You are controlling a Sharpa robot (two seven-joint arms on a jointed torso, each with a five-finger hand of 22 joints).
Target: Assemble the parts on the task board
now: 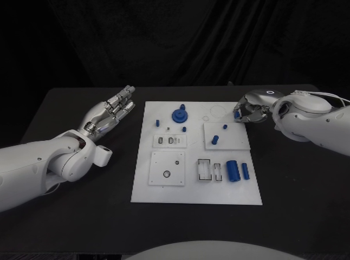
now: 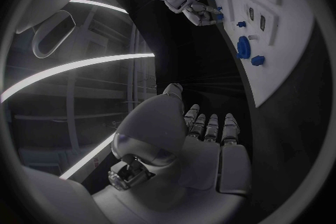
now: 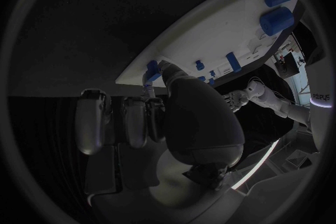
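While its thumb and a finger pinch a small blue part (image 3: 151, 71) at the far right edge of the task board (image 1: 163, 195), the right hand (image 1: 251, 111) keeps its other fingers curled beside the pinch, as the right wrist view shows. From the head camera, that blue part (image 1: 237, 114) sits just under the fingertips, at the board's rim. The left hand (image 1: 112, 111) lies off the board's left side over the black table (image 1: 65, 227), fingers straight and close together, holding nothing and touching no part.

On the white board, a round blue gear-like piece (image 1: 179, 115) stands near the far edge with a small blue peg (image 1: 156, 122) to its left. A short blue post (image 1: 215, 139) rises from a raised square plate in the middle right. Nearer the robot, a thick blue cylinder (image 1: 232, 170) and a thinner blue cylinder (image 1: 245, 170) lie side by side, just right of two rectangular slots. A square plate with a dark ring sits on the board's near left.
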